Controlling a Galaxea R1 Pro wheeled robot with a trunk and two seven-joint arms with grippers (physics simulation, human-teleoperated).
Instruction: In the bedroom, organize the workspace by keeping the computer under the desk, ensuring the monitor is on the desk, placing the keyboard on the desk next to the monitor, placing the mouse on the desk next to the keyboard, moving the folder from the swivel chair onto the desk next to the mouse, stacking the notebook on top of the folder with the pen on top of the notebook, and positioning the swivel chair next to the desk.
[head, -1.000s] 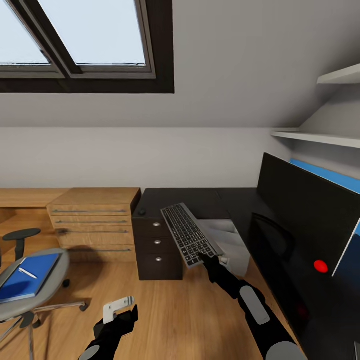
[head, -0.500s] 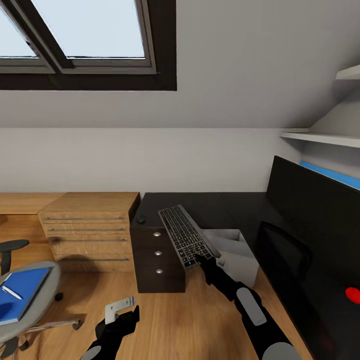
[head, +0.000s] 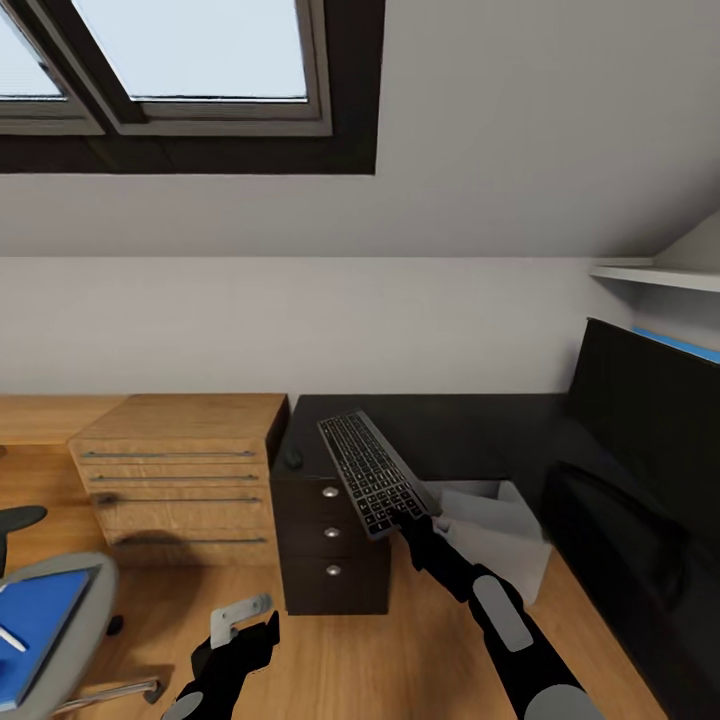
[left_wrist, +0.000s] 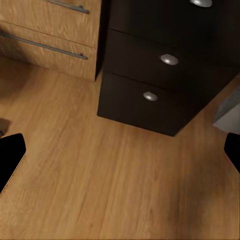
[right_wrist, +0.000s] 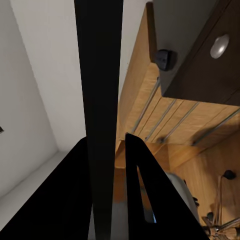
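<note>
— Jaws first: what is each doing?
— Right gripper (head: 413, 516) has its jaws clamped on the near end of the keyboard (head: 374, 484), which hangs tilted in the air above the near edge of the tabletop (head: 440, 430), over the black drawers (head: 330, 545). In the right wrist view the keyboard (right_wrist: 102, 100) shows edge-on as a dark strip between the fingers (right_wrist: 142, 200). Left gripper (head: 240, 622) hangs low over the wooden floor (head: 400, 650) with its jaws spread apart and nothing between them; the left wrist view shows the drawers (left_wrist: 165, 75) ahead of it.
— And the mouse?
— Mouse (head: 292, 458) sits at the tabletop's left edge, just above the top drawer; the right wrist view catches it too (right_wrist: 165, 59).
— Other things?
— Monitor (head: 650, 440) stands along the tabletop's right side. Computer (head: 495, 530) sits on the floor under the tabletop, beside the drawers. Swivel chair (head: 70, 620) is at the lower left, well apart from the desk, with the blue folder (head: 35, 625) on its seat and the pen (head: 10, 637) lying on top. A light-wood chest (head: 180, 475) touches the drawers' left side.
</note>
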